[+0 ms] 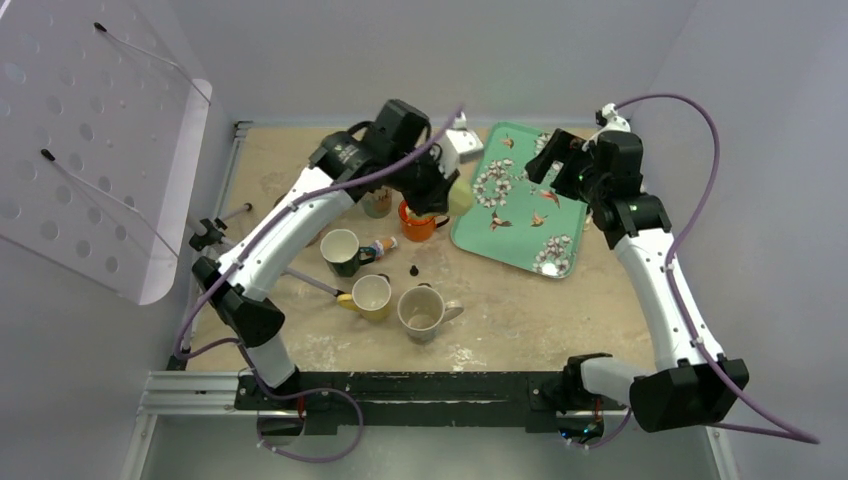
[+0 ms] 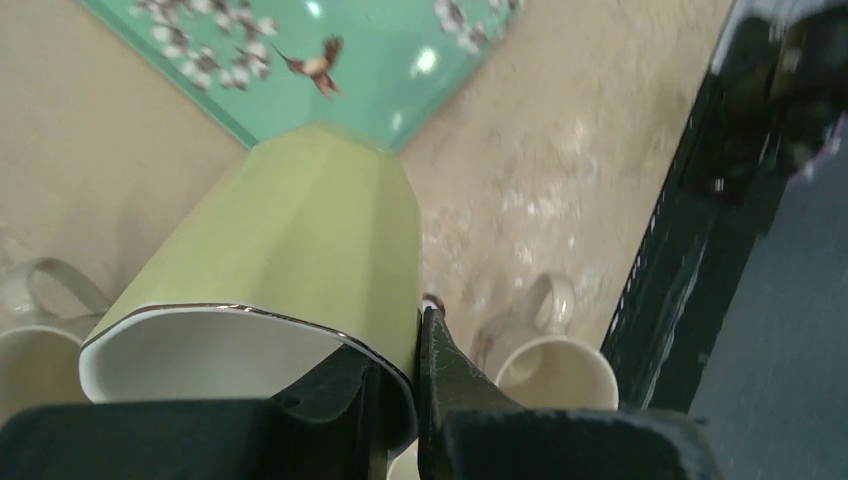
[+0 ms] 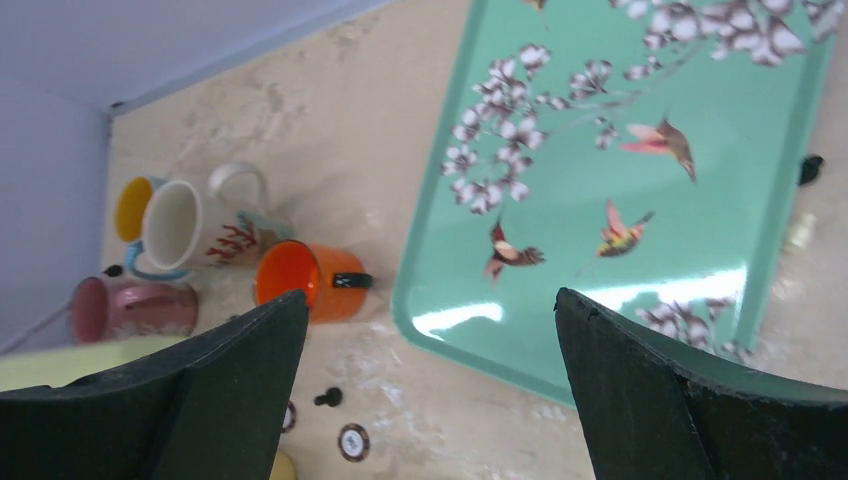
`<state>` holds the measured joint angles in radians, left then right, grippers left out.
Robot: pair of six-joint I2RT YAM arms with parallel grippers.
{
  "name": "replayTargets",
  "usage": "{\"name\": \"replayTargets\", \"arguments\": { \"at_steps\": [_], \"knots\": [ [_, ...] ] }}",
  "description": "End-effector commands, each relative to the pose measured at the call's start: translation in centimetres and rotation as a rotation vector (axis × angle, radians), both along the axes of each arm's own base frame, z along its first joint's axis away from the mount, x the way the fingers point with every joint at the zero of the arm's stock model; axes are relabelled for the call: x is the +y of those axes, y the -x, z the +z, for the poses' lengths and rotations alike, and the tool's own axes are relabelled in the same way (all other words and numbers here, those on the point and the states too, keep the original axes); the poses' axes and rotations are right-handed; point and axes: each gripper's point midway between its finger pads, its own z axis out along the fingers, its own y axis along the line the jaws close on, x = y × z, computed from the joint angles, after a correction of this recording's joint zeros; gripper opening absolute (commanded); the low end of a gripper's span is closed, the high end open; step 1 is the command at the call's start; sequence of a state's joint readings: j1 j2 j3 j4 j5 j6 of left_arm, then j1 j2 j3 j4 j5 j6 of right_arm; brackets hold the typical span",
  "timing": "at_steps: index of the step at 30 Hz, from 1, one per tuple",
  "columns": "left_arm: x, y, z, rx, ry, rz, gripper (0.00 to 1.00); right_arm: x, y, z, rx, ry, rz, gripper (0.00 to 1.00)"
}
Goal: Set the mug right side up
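- Left fingers clamp the mug by its rim, one inside, one outside.
- It hangs tilted over the worktop, beside the tray corner.
- Glazed ceramic: stiff, slick, probably weighty, chippable; a deep rim pinch suits it.
- Right fingers stand wide apart, holding nothing.

Top view: high behind the arm bases, looking down on the whole worktop. Wrist views: close, downward past left tool and right tool. All share the tray.
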<state>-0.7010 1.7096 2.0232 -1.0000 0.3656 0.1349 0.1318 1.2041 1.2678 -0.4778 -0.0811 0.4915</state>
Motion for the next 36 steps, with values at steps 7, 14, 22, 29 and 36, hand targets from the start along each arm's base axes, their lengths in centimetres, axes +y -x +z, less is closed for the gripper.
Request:
{"name": "replayTargets", "arguments": {
  "at_steps": [7,14,22,29,36],
  "knots": [
    [0.0,2.4,-11.3,0.01,-0.467,-0.287,0.0,-2.8,3.2,-2.1,0.036,0.105,-0.094,0.98],
    [0.9,1.4,-17.9,0.061,-0.615,-0.268,0.0,-3.9,3.7,-3.4,0.076,0.149,-0.135,0.98],
    [1.5,2.3,-22.6,0.097,-0.697,-0.3,0.0,-4.3,3.8,-3.1,0.061,0.167,-0.143,0.99],
    [1.8,3.1,-24.5,0.139,-0.722,-0.35,0.05,-4.5,4.0,-3.3,0.068,0.18,-0.147,0.99],
    [-0.1,2.7,-15.8,0.016,-0.531,-0.311,0.63,-4.6,3.9,-3.3,0.069,0.19,-0.143,0.98]
  ]
}}
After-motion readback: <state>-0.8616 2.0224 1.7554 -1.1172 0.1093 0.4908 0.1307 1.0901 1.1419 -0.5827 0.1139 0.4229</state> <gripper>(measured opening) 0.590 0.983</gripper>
